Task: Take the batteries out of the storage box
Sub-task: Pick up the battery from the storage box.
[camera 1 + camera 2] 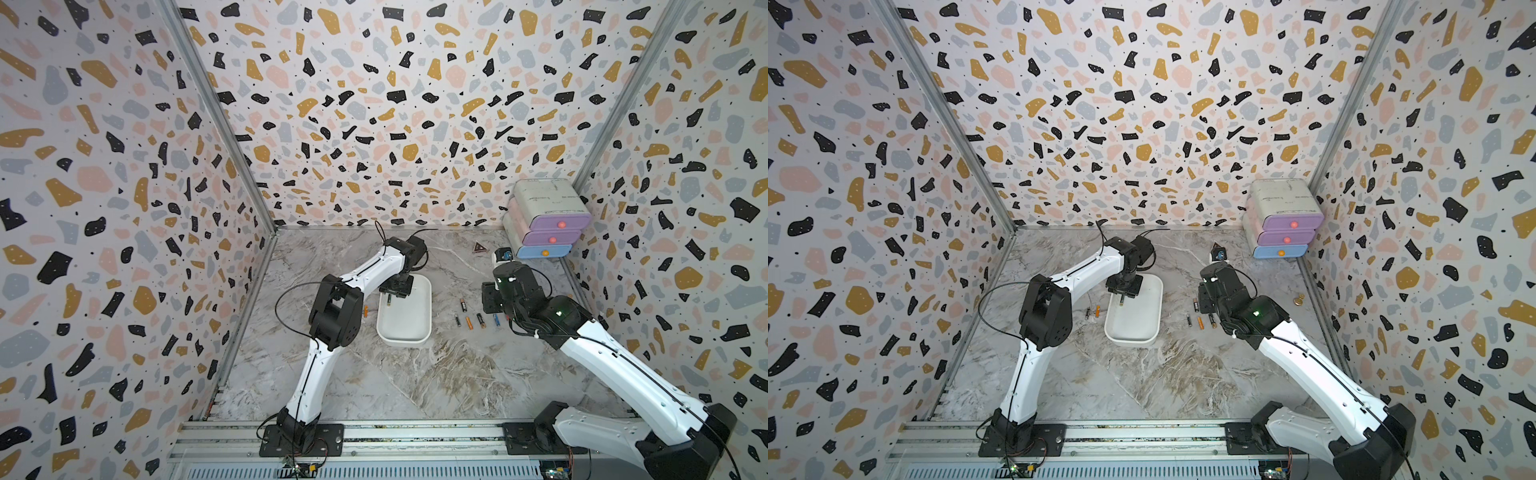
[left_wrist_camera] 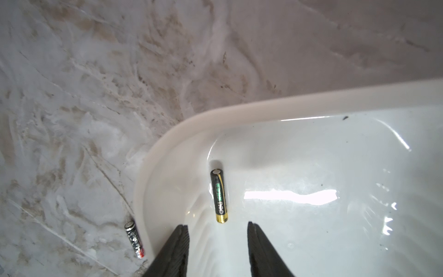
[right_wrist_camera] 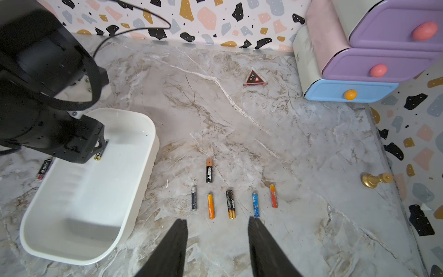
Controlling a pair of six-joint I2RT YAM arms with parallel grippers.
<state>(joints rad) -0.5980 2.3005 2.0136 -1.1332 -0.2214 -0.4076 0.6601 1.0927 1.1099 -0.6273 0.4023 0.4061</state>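
Note:
The white storage box [image 1: 401, 341] [image 1: 1129, 341] lies mid-table. One black-and-gold battery [image 2: 218, 196] [image 3: 98, 155] lies inside it near the far left wall. My left gripper [image 2: 217, 225] [image 1: 395, 291] hangs open just above that battery, touching nothing. Several batteries lie in a row on the marble right of the box, among them an orange one [image 3: 210, 206] and a blue one [image 3: 255, 204]. My right gripper [image 3: 217, 220] [image 1: 489, 299] hovers open and empty over that row. Left of the box lie a black-and-red battery [image 2: 135, 239] [image 3: 44, 168] and an orange battery [image 1: 1097, 311].
A pastel purple-and-blue drawer unit [image 1: 544, 220] [image 3: 374, 60] stands in the back right corner. A small gold chess piece [image 3: 375, 179] [image 1: 1298, 300] lies by the right wall. A dark triangular piece [image 3: 254, 79] sits near the back. Patterned walls close three sides.

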